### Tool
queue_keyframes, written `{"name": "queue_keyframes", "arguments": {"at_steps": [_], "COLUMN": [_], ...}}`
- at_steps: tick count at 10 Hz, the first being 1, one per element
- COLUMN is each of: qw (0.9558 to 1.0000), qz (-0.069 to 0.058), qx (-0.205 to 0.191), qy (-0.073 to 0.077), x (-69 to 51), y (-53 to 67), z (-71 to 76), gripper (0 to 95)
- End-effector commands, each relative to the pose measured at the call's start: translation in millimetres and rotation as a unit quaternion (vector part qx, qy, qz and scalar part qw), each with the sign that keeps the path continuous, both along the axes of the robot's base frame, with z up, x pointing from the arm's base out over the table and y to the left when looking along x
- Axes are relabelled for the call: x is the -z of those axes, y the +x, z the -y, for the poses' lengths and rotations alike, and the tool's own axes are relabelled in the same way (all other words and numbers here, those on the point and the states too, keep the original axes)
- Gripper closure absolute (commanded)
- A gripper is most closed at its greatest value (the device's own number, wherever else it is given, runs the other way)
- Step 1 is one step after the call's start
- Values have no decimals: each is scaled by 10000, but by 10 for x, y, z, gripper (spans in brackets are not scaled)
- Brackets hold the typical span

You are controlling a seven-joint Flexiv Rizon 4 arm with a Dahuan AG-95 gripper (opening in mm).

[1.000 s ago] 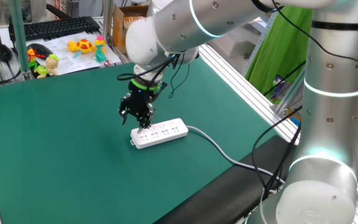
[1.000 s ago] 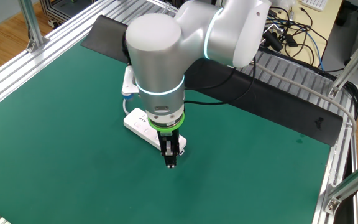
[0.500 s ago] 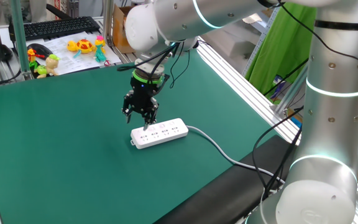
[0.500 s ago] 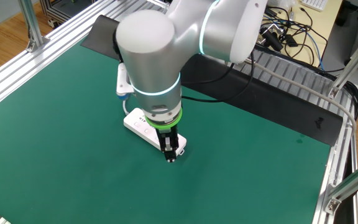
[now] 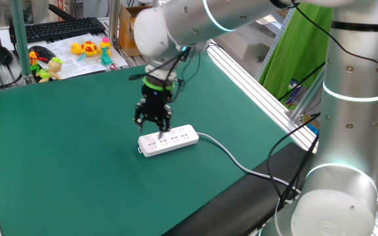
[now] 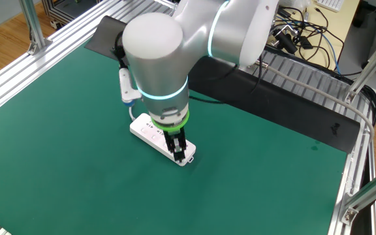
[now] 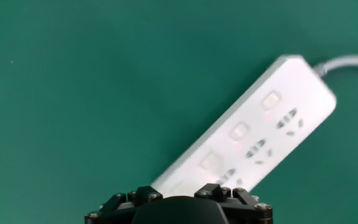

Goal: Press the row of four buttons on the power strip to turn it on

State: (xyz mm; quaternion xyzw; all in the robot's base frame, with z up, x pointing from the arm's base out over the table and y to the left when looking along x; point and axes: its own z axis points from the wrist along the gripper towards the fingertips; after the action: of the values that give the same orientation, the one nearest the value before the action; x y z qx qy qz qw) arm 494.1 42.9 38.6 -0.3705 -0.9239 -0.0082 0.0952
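power strip [image 5: 168, 139]: flat on green mat [image 5: 58, 157], near the middle of the table; white, rounded corners, lies askew to the table edges
cable [image 5: 231, 159]: leaves one short end of strip, runs across mat toward the black strip at the table edge; end not traceable
gripper [image 5: 153, 122]: over the strip end away from the cable, pointing down; contact with strip not resolvable
gripper state: about half open; fingers apart in one fixed view, hand view shows only the black base at the bottom edge; nothing visibly held
one fixed view only: strip top face with dark socket marks, full cable run, desk behind mat with keyboard [image 5: 59, 29], small yellow and green toys [image 5: 84, 48], papers
other fixed view only: gripper fingers hide part of strip, most of it visible; bundle of dark cables [image 6: 305, 32] beyond the table, aluminium frame rails
hand view only: buttons [image 7: 237, 131] readable as small white squares in a line along one long edge of strip [image 7: 253, 137]; three clear, fourth blurred near the gripper body; small red dots beside two of them; socket holes along the other edge; image motion-blurred at the near end
writing: none legible on strip; marks on top face too small to read in fixed views
brands: none readable on arm, strip or desk items
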Motion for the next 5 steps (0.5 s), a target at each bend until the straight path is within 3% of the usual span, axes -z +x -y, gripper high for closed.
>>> {"name": "queue_keyframes", "arguments": {"at_steps": [1, 4, 5], "qw": [9977, 9915, 9888], "qz": [53, 239, 363], "qx": [-678, -1270, -1443], "qy": [-49, -133, -152], "x": [-49, -125, -139], "y": [-179, -257, -254], "z": [180, 223, 234], "gripper": [380, 380, 380]}}
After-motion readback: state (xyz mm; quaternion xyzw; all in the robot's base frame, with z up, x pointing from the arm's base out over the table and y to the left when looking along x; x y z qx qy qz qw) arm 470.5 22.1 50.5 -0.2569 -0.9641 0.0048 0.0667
